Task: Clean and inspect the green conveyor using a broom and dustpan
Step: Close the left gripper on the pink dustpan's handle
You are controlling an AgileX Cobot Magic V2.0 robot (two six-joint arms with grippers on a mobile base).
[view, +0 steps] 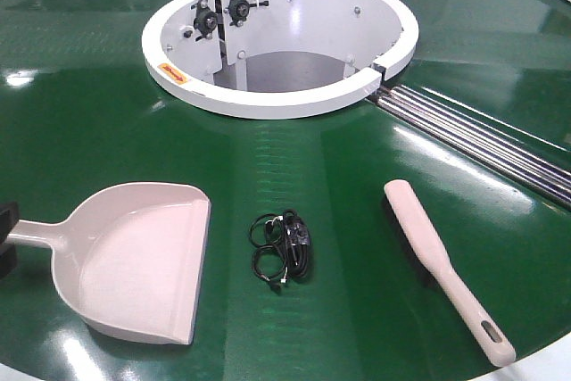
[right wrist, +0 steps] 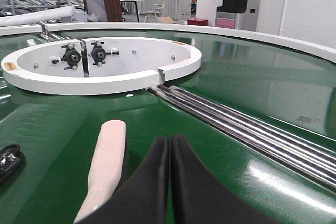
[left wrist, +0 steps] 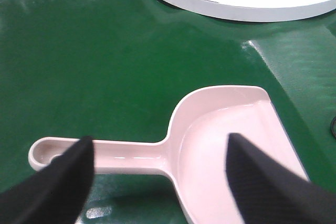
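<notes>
Green conveyor recorded as a glossy belt curved round a white ring. Dustpan laid flat at left, lip turned rightward. Left pincer spread over its handle; contact cannot be told. Black cable bundle noted mid-belt. Broom laid at right, near silver rods. Right pincer pressed together, empty, just beside the broom.

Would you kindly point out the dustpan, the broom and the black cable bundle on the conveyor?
dustpan (view: 134, 260): exterior front view, on the pan's flat floor.
broom (view: 433, 256): exterior front view, on the back of its head, near the handle.
black cable bundle (view: 284, 249): exterior front view, on the coil's middle.
</notes>
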